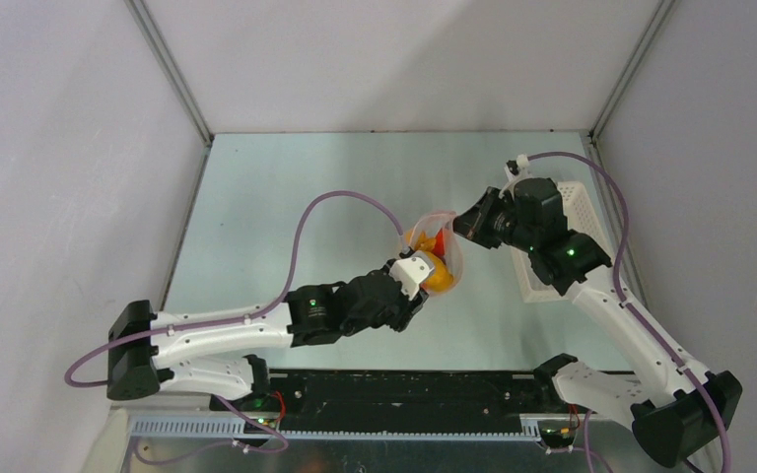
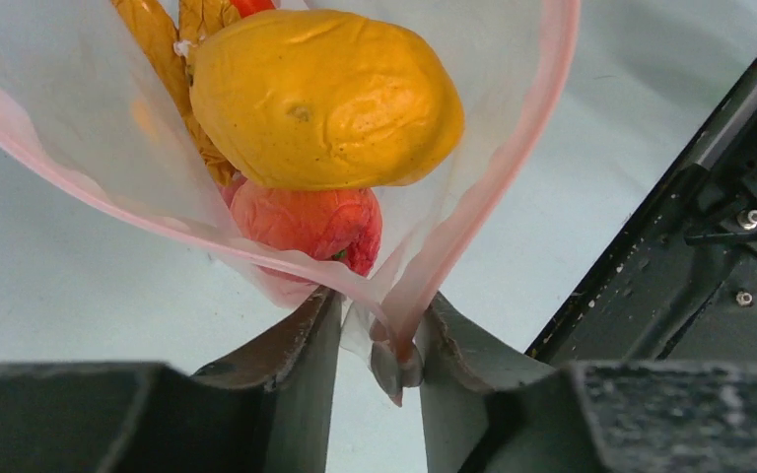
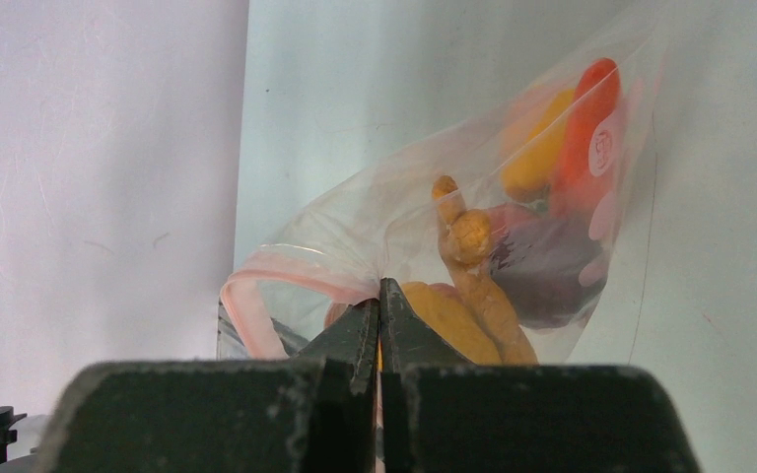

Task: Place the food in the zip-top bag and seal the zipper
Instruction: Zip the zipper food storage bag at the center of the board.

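The clear zip-top bag [image 1: 441, 246] hangs above the table between my two grippers, its mouth spread open. The food lies inside it: a yellow fruit [image 2: 325, 99], a red one [image 2: 310, 222], a knobbly orange piece [image 3: 473, 261], a purple piece [image 3: 542, 266] and a red pepper [image 3: 591, 108]. The pink zipper [image 2: 513, 148] runs round the open rim. My left gripper [image 2: 384, 330] has its jaws apart round the zipper's end corner, which rests against the right-hand finger [image 2: 453, 335]. My right gripper [image 3: 380, 288] is shut on the opposite stretch of the rim.
A white slotted basket [image 1: 580, 202] sits on the table behind the right arm. A black rail [image 1: 404, 389] runs along the near edge, and grey walls close in the table on three sides.
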Available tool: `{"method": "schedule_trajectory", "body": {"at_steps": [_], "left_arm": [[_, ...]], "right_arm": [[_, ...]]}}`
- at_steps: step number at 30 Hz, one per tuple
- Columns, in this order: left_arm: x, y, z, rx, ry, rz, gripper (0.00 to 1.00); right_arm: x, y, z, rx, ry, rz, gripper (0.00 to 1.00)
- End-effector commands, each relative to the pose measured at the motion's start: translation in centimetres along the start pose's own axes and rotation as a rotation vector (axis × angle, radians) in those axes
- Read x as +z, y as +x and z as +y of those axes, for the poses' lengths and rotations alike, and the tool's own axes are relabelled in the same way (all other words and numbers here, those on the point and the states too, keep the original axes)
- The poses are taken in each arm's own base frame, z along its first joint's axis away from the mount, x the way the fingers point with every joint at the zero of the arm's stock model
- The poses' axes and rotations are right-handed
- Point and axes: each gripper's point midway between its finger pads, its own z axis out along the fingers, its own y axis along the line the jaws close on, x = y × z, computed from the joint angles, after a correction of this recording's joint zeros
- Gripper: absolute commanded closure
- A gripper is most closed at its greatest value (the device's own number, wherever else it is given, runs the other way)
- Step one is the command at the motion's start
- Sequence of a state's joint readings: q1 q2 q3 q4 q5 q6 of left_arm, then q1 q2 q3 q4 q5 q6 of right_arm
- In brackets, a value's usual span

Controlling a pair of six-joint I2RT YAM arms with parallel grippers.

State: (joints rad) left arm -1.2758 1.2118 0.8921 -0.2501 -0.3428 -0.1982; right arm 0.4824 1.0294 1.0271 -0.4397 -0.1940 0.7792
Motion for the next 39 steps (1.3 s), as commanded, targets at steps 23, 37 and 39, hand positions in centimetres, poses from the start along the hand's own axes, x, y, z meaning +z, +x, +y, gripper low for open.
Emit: {"method": "schedule_trajectory", "body": {"at_steps": [23, 37, 39], "left_arm": [[-8.5, -7.0, 4.8, -0.027, -0.08, -0.282, 1.0], [-6.8, -6.7, 3.4, 0.078, 0.012, -0.143, 1.0], [-7.1, -7.2, 3.3, 0.082, 0.021, -0.155, 1.0]], "right_arm": [[-5.7, 0.8, -4.5, -1.106, -0.139, 0.059, 1.0], [-5.4, 2.5, -3.7, -1.249, -0.322, 0.073, 0.55], [-6.0, 2.7, -3.0, -1.29, -0.366, 0.057, 0.38]]}}
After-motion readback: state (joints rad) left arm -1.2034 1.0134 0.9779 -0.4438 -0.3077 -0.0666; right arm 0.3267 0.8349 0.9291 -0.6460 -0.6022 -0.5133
